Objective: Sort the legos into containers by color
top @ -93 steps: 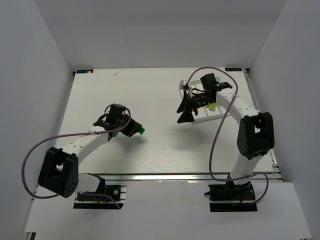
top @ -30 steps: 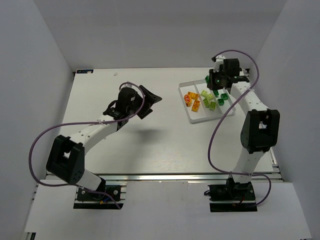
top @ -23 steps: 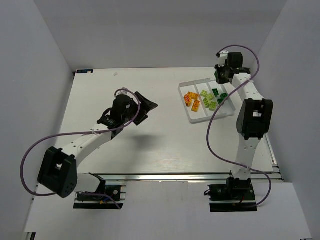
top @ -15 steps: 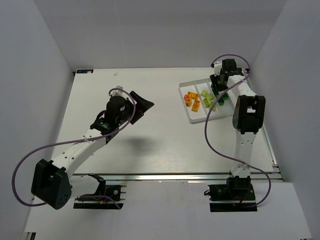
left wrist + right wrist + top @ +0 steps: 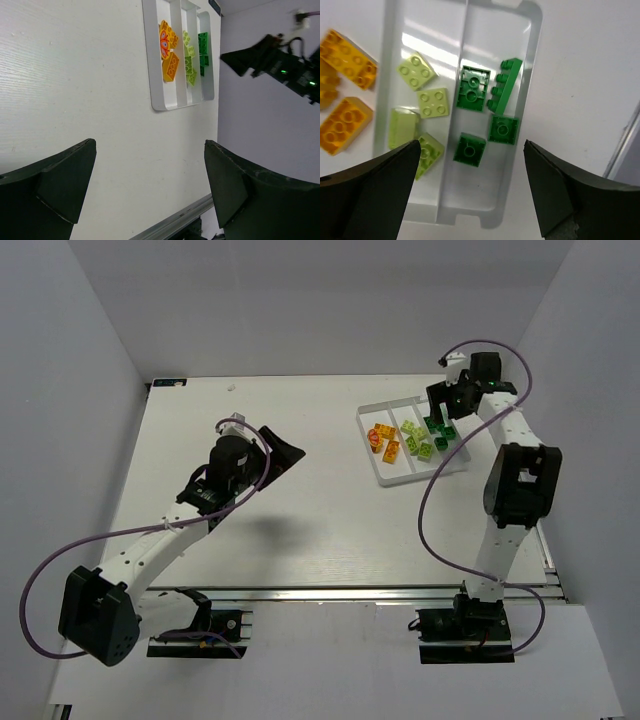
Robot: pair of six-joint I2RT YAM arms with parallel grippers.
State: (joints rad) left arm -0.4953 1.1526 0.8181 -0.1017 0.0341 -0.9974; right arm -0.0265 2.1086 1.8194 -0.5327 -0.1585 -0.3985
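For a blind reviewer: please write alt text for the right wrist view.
A white tray, seen from above, holds orange bricks at left, four pale yellow-green bricks in the middle compartment and four dark green bricks in the right one. The right gripper hangs open above, empty.

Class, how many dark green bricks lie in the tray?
4, all in one end compartment of the tray: one brick flat, one on edge beside the wall, two more flat beside them. None seems hidden.

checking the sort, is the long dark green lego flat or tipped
On its side: the long dark green lego shows studs pointing sideways, by the tray wall.
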